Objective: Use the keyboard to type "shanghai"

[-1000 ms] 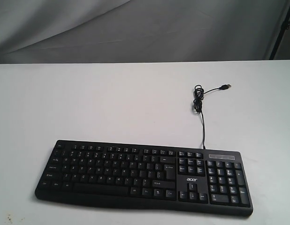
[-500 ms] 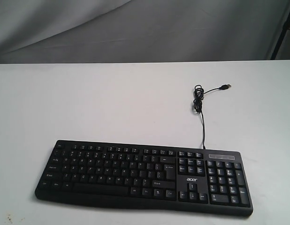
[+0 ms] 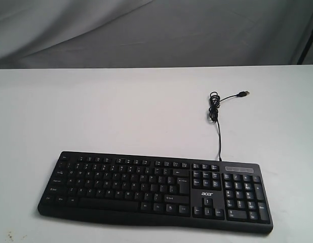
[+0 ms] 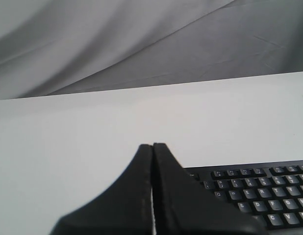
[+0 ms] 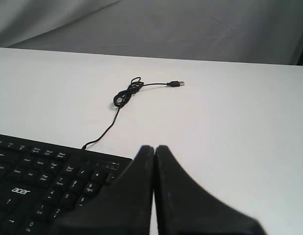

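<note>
The keyboard [image 3: 155, 190] lies flat on the white bench [image 3: 95, 111], along the edge nearest to the exterior camera, with its number pad toward the right corner. Its cable [image 3: 219, 131] runs from the back side toward the far edge, makes a small coil and ends in a free plug [image 3: 243, 93]. It is connected to nothing.

The left claw [image 4: 152, 147] has its two fingers pressed together, with nothing between them. It hangs near the left end of the keyboard. The right claw [image 5: 154, 148] is pressed together and empty in the same way, near the number pad end. Neither claw appears in the exterior view, and neither touches a key, so I judge that no letter is typed yet.

Several things could go wrong from here. The joined tip looks about as wide as one key, so a small error sideways could push two keys together, or the wrong neighbour. The key legends are too small to read in the exterior view. Nothing holds the keyboard down; a push at an angle could make it slide on the smooth bench, and then every later target is shifted. G and H sit side by side in the middle row — if each arm takes its own half, the two claws could meet there. The repeated letters, H and A, need a clean lift between presses.
</note>
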